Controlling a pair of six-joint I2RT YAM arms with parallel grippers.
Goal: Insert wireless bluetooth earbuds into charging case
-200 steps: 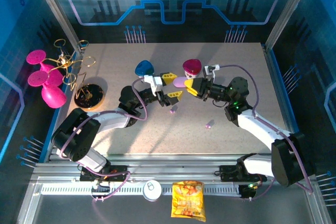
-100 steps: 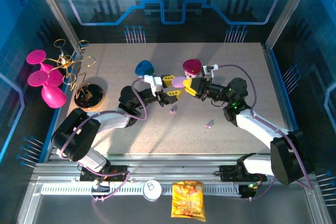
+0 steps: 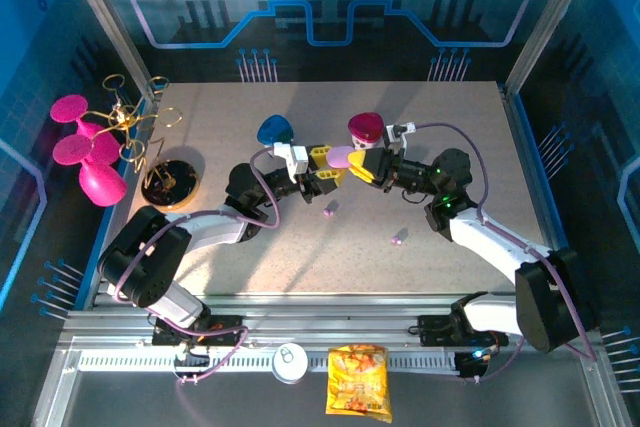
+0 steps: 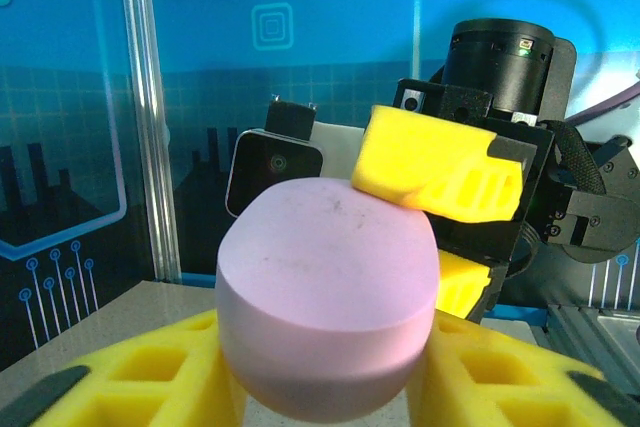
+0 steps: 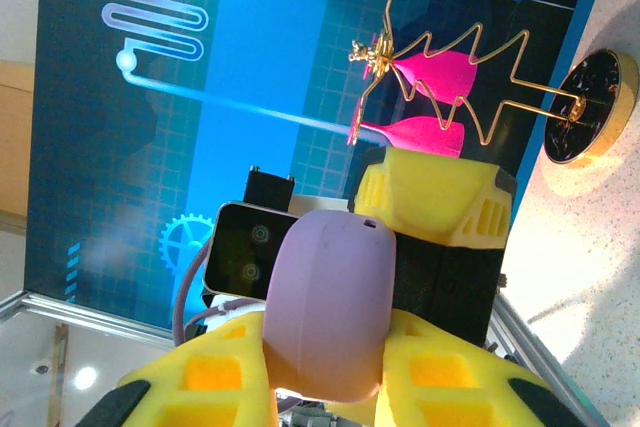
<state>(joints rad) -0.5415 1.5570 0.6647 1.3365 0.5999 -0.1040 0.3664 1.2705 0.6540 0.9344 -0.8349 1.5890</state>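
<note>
Earbuds first: one tiny lilac-pink plastic earbud (image 3: 330, 209) lies loose on the beige speckled counter (image 3: 450, 117) just nearside of the pincers, and a second lilac-pink earbud (image 3: 398, 239) sits apart to its right. Above them the lilac pill-shaped plastic case (image 3: 342, 156) hangs clear of the counter. The right pincer (image 3: 358, 163) is clamped on one end and the left pincer (image 3: 327, 164) is still closing around the other, yellow pads at its sides.

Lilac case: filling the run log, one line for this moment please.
lilac case: between both grippers | left gripper: closing on it | right gripper: shut on it | earbuds: two on table
</note>
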